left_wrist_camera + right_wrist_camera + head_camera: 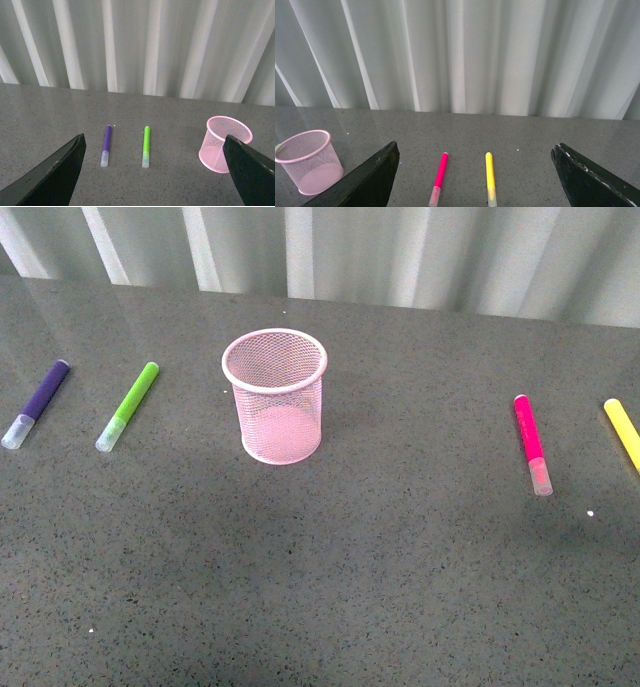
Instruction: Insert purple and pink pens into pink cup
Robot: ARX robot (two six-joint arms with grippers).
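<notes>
My left gripper and my right gripper both hang above the speckled dark grey table, each with the jaws spread wide and gripping nothing. The light pink wire-mesh cup stands upright near the middle of the table. The dark purple marker with a clear cap lies well to its left, past a lime-green marker. The bright pink marker with a clear cap lies well to the right of the cup, near a yellow marker.
</notes>
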